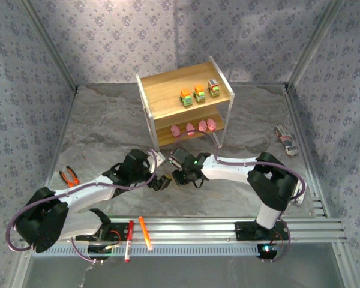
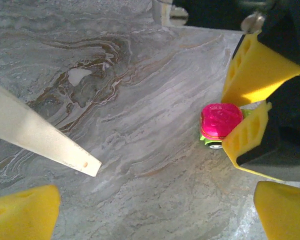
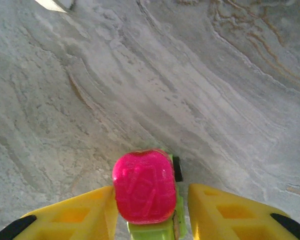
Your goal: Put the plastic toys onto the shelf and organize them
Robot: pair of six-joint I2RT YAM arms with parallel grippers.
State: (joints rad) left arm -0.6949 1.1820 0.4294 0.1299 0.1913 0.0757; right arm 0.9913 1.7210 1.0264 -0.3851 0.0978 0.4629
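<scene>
The right gripper (image 3: 150, 197) hangs low over a grey marbled table (image 3: 215, 75). Its two yellow fingers (image 3: 75, 215) stand a little apart with a small magenta-topped truck (image 3: 142, 187) between them. The truck sits on its wheels on the table, green body below, right at the fingertips. One finger rests against the magenta top. The other is just beside the truck's wheel with a sliver of gap, so it cannot be told whether the truck is truly clamped. The left gripper (image 1: 161, 182) hovers just beside the right one, nearly tip to tip. Its yellow pads (image 2: 22, 210) are spread wide with nothing between them, and the truck lies ahead of it, off to its right. Just beyond both grippers stands the shelf (image 1: 162, 96), two wooden boards in a thin white frame. On its upper board three more trucks (image 1: 199, 94) stand in a row, two with orange tops and one greyish. On the lower board, nearer the grippers, four pink figures (image 1: 193, 127) sit side by side. Well off to the left gripper's left lie orange-handled pliers (image 1: 69, 176). On the near side of both grippers, two pens (image 1: 145, 233), one red and one orange, rest on the rail by the arm bases.
</scene>
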